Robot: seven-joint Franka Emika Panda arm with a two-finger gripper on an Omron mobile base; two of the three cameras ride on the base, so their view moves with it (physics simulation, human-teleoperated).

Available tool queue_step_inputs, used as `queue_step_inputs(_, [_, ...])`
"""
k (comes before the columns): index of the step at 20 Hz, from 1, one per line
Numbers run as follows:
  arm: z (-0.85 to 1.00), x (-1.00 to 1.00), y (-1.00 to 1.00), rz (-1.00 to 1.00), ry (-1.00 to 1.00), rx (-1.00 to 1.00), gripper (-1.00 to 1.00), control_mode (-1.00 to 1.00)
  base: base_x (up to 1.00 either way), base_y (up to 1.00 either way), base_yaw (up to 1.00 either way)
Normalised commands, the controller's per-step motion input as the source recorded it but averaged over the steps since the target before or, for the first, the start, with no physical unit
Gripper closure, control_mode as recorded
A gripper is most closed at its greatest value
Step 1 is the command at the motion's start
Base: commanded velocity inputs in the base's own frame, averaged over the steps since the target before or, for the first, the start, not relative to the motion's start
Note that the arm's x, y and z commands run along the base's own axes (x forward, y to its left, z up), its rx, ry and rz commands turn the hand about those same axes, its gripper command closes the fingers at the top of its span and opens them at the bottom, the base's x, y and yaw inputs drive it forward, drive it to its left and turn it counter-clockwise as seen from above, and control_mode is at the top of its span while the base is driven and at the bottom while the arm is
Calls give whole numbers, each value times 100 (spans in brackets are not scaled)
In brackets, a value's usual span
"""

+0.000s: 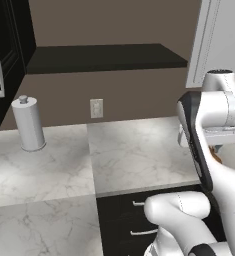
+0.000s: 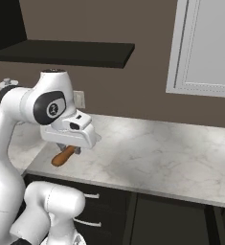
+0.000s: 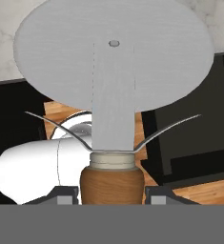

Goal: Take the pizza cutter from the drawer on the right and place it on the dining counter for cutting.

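a kitchen: marble worktop (image 1: pixel 139 150), paper towel roll (image 1: pixel 28 123), dark drawers (image 1: pixel 124 220).

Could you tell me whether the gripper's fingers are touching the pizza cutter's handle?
Touching. In the hand view the pizza cutter's brown handle sits squeezed between the gripper's two fingertips, with no gap on either side.
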Motion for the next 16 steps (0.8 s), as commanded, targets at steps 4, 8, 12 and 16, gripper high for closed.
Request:
queue_step_inputs(4, [0, 0, 0, 0, 0, 0, 100, 100, -21, 0, 0])
queue_step_inputs(8, [0, 0, 0, 0, 0, 0, 100, 100, -86, -5, 2])
queue_step_inputs(12, [0, 0, 0, 0, 0, 0, 100, 100, -78, -27, 11])
queue_step_inputs(16, [0, 0, 0, 0, 0, 0, 100, 100, -32, -30, 40])
